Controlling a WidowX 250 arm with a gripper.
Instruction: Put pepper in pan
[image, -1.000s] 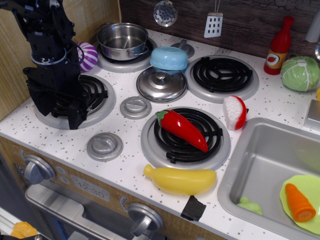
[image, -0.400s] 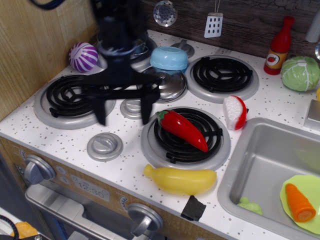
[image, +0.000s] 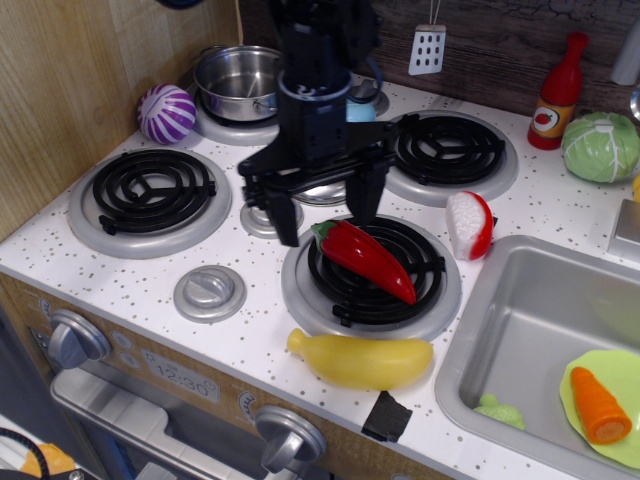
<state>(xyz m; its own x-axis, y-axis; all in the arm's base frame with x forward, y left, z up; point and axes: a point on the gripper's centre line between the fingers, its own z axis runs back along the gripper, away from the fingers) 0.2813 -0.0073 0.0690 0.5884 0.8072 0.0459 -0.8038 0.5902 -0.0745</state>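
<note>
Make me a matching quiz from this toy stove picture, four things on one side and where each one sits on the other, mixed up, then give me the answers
Things:
1. long glossy red chili pepper
2. round shiny steel pot
3. yellow banana-like toy
4. orange toy carrot

Places:
A. back left burner
B. in the sink, on a green plate
C. front right burner, under the open gripper
D. counter's front edge, below the front right burner

Pairs: 1-C, 2-A, 3-D, 4-B

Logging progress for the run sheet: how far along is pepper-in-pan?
Done: nothing placed; the pan at back left holds no pepper. In hand: the open gripper hangs over the stem end of the pepper, which lies on the front burner. Left: grasp, carry, release.
</note>
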